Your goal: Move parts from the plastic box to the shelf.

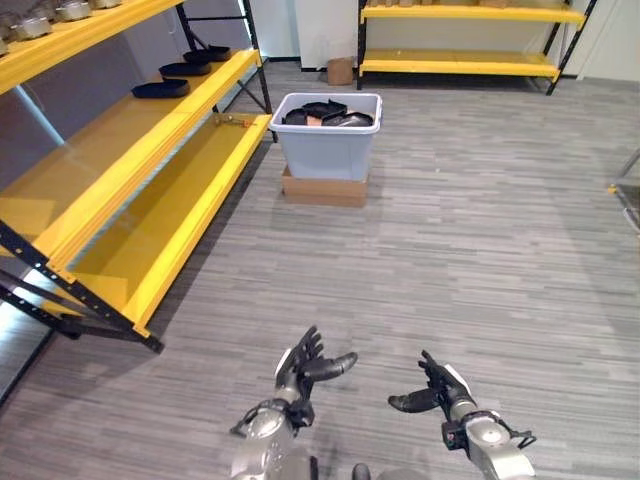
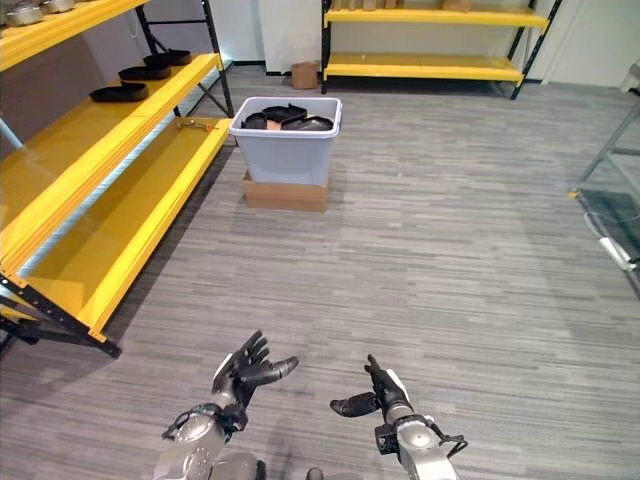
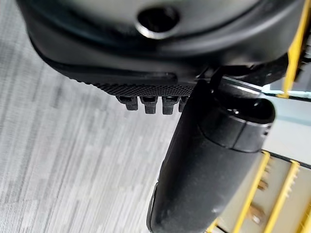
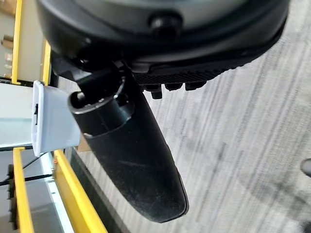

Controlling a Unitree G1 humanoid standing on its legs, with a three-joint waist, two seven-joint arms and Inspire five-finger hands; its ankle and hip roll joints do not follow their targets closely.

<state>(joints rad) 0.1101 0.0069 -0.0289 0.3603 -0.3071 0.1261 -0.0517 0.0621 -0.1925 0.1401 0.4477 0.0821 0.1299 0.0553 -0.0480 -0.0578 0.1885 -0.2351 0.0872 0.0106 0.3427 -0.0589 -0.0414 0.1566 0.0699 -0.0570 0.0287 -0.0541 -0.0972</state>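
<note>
**Black parts wait in the box; both hands empty and far from it**

On the left stands the yellow shelf [image 1: 120,140]. Its middle level already carries three black parts [image 1: 160,89] in a row, near the far end. The lower level [image 1: 170,215] is bare but for a small metal and orange thing near the far end. On the top level some small metal things [image 1: 35,25] show, too small to name.

To the right of the shelf's far end, on the floor, is the plastic box [image 1: 322,150], pale grey, sitting on a flat cardboard base [image 1: 322,190]. Inside it lie more black parts [image 1: 330,115], heaped loosely and overlapping, reaching about to the rim; one brownish piece shows between them. How many there are I cannot tell.

These parts look like shallow moulded shells, so I judge them light and fairly stiff, probably smooth and a little slippery, not fragile. Because they overlap, one part may drag its neighbour when lifted. The best place to hold seems the raised edge of the top part, pinched between thumb and fingers; two hands could steady it.

Near the bottom of the head views, the left hand [image 1: 305,365] has its fingers spread and straight, thumb pointing inward, and holds nothing. The right hand [image 1: 435,388] is the same: fingers relaxed and open, nothing in them. Both are well apart from the box, so the robot must first walk closer.

At the back of the room stands a second yellow shelf [image 1: 460,65], with a small carton [image 1: 340,71] beside it.
</note>
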